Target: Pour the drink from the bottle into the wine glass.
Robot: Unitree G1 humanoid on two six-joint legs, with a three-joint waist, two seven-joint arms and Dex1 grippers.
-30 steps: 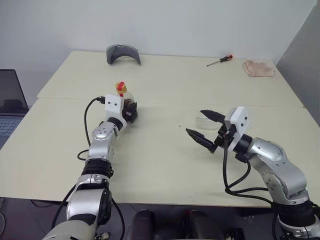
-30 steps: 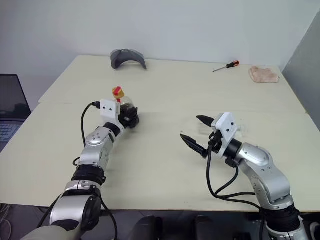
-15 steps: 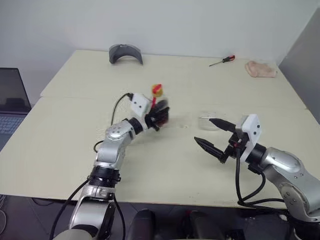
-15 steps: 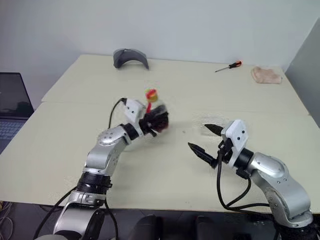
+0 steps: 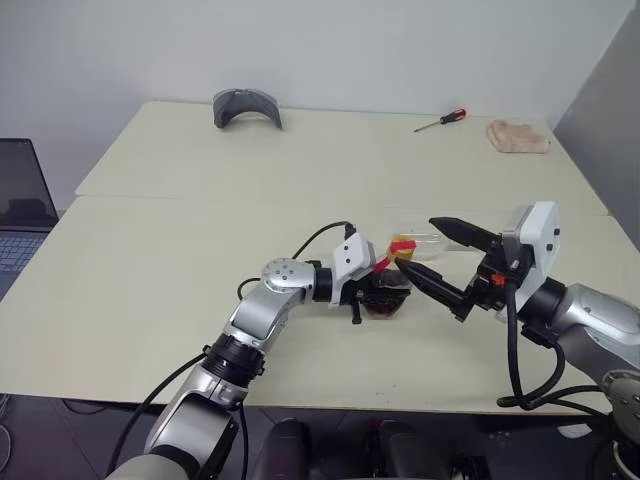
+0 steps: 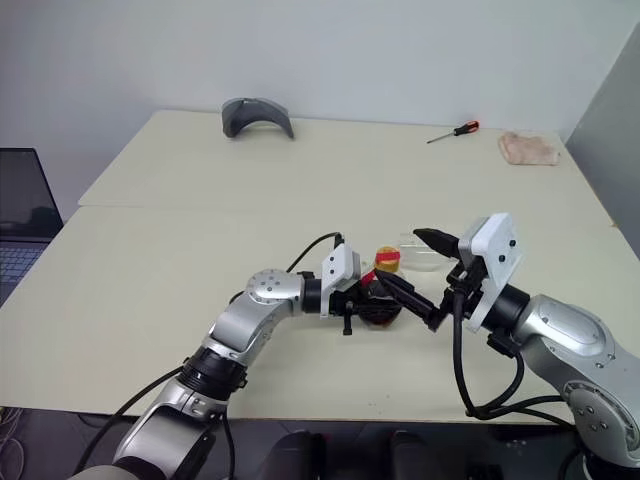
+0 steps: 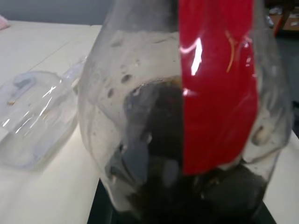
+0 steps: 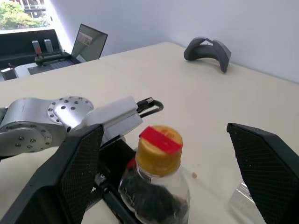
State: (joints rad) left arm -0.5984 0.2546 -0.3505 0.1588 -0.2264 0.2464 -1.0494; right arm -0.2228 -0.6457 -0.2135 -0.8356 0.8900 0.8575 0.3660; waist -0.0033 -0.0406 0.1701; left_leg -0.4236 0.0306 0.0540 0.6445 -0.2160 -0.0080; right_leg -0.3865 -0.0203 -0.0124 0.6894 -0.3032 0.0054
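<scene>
Bottle (image 5: 388,290) now rightward in clamped left gripper (image 5: 378,293) (right gripper (image 5: 436,255) agape beside it)

Two cream tables (image 5: 150,290) standing pushed together before a plain pale wall (image 5: 330,45).
A laptop (image 5: 22,215) is sitting at the left edge; daylight is entering through a window (image 8: 23,14).

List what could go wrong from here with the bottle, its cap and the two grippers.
1. The yellow cap sits on the bottle, so nothing can pour until it is off.
2. The right gripper straddles the cap with jaws wide open; closing off-centre may knock the bottle askew in the left gripper, which is shut on its body.
3. The wine glass appears to be lying on the table just beyond the bottle and could be nudged.
</scene>
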